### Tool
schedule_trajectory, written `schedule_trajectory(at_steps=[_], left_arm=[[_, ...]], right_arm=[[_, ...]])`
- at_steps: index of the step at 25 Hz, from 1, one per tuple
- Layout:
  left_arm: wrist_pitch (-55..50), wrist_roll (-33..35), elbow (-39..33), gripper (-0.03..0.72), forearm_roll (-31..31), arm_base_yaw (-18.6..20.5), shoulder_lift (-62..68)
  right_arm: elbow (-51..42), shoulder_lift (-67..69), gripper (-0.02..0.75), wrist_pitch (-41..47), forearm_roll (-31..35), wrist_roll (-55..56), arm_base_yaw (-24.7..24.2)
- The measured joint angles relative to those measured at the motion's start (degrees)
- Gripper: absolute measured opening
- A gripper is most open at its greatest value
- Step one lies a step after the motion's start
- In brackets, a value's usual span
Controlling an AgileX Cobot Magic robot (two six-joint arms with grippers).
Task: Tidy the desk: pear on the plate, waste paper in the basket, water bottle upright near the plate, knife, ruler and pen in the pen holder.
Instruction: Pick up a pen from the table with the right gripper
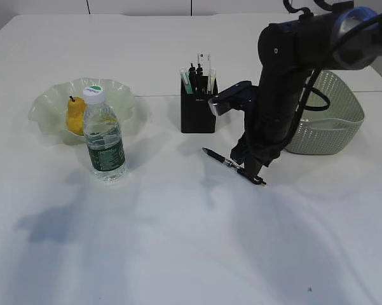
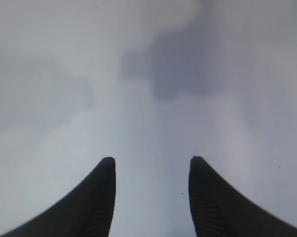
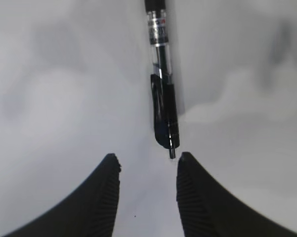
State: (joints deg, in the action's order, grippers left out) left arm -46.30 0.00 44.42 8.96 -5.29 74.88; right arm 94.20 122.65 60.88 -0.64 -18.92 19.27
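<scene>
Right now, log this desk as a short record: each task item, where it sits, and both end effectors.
pear: on the plate
water bottle: upright, in front of the plate
pen: flat on the table, outside the pen holder
basket: far right
right end effector: open, at the pen's end
left end effector: open, over bare table
</scene>
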Motion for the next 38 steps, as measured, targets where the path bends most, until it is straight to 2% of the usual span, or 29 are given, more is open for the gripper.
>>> schedule_trajectory(at_steps=[8, 38], left_arm=[[0.64, 0.0, 0.0, 0.34, -0.13, 0.0, 0.0], [1.79, 0.0, 0.0, 0.34, -0.45, 0.0, 0.0]], right_arm=[[0.54, 3.41, 0.293, -2.35, -1.43, -3.95, 0.0], [1.07, 6.72, 0.293, -5.93, -3.48, -4.15, -1.28]])
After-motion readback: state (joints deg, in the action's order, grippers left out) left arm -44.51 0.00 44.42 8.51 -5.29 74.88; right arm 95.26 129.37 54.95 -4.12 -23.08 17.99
